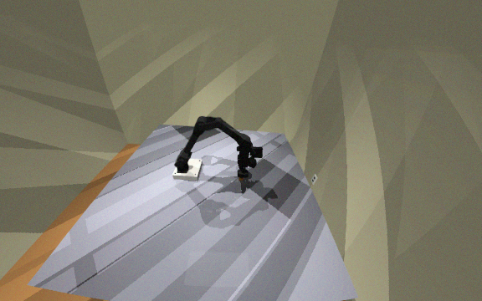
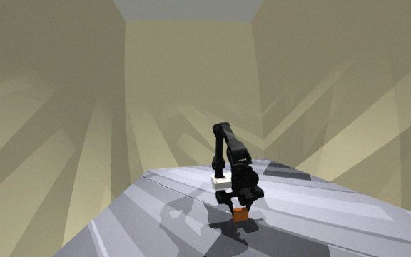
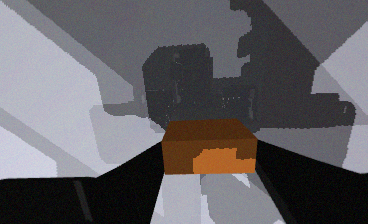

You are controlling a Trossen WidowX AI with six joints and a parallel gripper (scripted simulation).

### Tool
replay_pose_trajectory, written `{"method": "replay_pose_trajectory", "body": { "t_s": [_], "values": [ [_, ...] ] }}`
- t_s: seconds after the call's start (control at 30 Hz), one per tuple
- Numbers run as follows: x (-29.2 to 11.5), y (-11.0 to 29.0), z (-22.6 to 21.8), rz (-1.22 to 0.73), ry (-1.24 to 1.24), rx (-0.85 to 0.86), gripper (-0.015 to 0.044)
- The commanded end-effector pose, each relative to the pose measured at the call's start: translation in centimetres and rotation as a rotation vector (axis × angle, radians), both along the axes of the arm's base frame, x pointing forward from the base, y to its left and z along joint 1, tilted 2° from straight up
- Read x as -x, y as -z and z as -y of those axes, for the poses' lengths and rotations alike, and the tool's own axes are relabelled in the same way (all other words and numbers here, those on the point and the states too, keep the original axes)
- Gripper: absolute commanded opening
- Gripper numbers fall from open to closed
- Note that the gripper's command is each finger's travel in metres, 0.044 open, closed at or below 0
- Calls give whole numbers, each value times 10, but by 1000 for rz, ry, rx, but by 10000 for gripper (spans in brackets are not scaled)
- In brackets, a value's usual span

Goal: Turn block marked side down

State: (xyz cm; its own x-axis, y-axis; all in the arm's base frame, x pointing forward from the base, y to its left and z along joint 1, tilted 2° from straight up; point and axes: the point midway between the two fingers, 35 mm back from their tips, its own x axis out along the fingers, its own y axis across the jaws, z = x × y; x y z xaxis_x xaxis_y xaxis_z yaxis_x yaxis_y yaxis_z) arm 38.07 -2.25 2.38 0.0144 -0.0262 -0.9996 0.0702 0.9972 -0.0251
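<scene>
An orange block [image 3: 210, 147] [image 2: 240, 215] sits on the grey striped table [image 1: 149, 247] [image 2: 334, 214]. My black gripper [image 3: 210, 165] [image 2: 240, 210] [image 1: 243, 175] points straight down and is shut on the block, one finger against each of its side faces. In the wrist view the block fills the gap between the two dark fingers, and its near face shows a brighter orange patch. In the top view only a sliver of the block shows under the fingers. I cannot tell which face carries the mark.
The arm's white base plate [image 1: 191, 170] [image 2: 221, 183] stands on the table behind the gripper. The arm's dark shadow [image 1: 233, 205] falls on the table in front. An orange floor strip [image 1: 36, 251] runs along the table's left edge. Tan walls surround the table.
</scene>
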Motion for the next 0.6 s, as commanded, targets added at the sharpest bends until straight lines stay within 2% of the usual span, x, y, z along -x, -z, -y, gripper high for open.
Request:
{"method": "replay_pose_trajectory", "body": {
  "t_s": [0.0, 0.17, 0.2, 0.57],
  "values": [
    [0, 1, 0, -1, 0, -2, 143],
    [0, -24, -1, -1, 0, -2, 11],
    [0, -28, -1, -1, 0, -2, 0],
    [-2, -24, 0, 95, 2, 4, 0]
  ]
}}
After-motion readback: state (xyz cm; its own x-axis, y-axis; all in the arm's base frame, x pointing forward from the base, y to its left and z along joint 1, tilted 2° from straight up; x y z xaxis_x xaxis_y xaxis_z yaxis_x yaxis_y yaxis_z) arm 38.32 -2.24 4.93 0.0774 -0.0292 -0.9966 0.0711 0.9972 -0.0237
